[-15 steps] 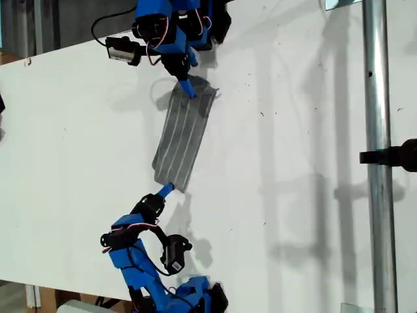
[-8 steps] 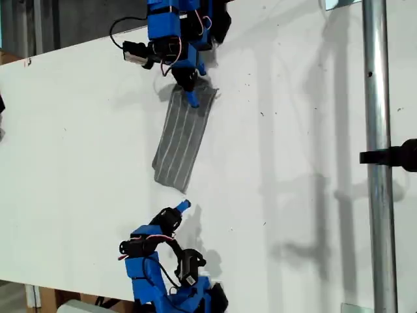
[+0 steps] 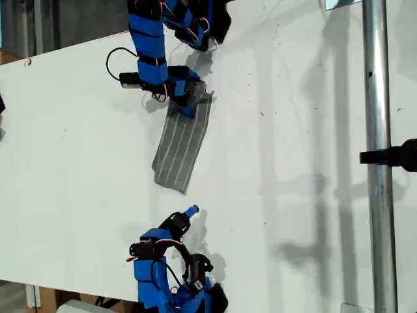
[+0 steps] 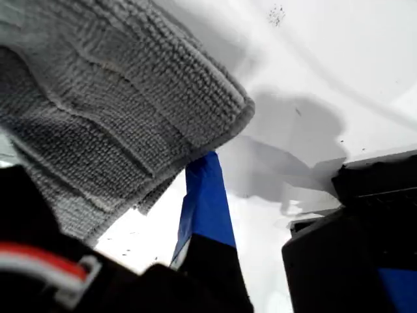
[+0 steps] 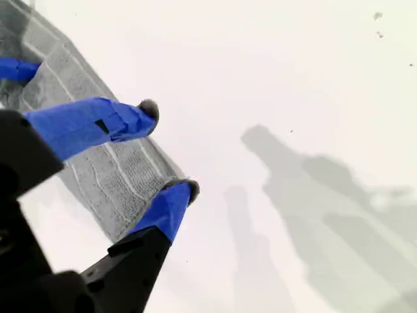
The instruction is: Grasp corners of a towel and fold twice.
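Towel position: the towel (image 3: 183, 144), folded to a narrow strip, lies on the white bench (image 3: 293, 130), running from near the bench edge at the exterior view's top towards the middle.
First gripper: my first gripper (image 3: 189, 105) is at the strip's end nearest that edge; cloth is draped over one blue finger (image 4: 207, 202). The fingers are open, not clamped.
Second gripper: my second gripper (image 5: 171, 149) hovers apart from the towel's other end, fingers spread, nothing held.
Step in hand: second fold, judged.
Technique: both layers of each corner are to be pinched, ends lifted together, edges aligned before release.
Risk: a single layer caught unfolds the strip.
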